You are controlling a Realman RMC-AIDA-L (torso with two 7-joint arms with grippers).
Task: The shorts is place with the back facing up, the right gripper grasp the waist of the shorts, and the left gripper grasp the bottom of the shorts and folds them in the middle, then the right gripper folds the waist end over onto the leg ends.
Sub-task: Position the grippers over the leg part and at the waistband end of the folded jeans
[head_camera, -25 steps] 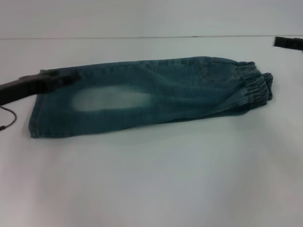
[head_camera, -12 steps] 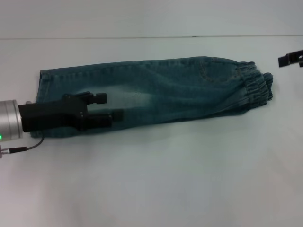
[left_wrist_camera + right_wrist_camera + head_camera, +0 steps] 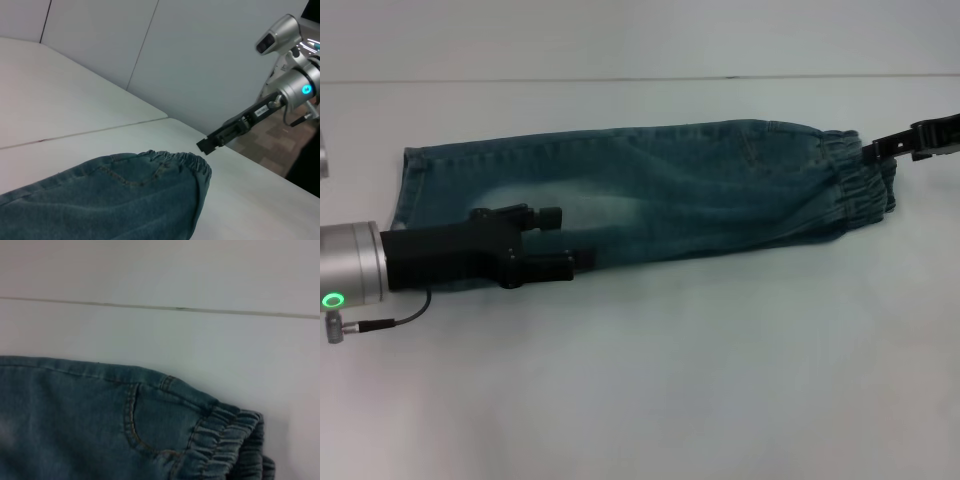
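Head view: folded shorts (image 3: pixel 650 190) on table (image 3: pixel 670 380)

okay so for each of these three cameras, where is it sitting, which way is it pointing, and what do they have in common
Head view: on the robot's head, looking down on the folded shorts; shows the left gripper and the right gripper.
Left wrist view: low over the shorts, facing the waist end; shows the right gripper beyond it.
Right wrist view: looking down at the waist end; no fingers visible.
All three share the waist end.

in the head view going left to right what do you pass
left gripper over the leg ends → pale faded patch → front pocket → elastic waist end → right gripper at the waistband's far corner
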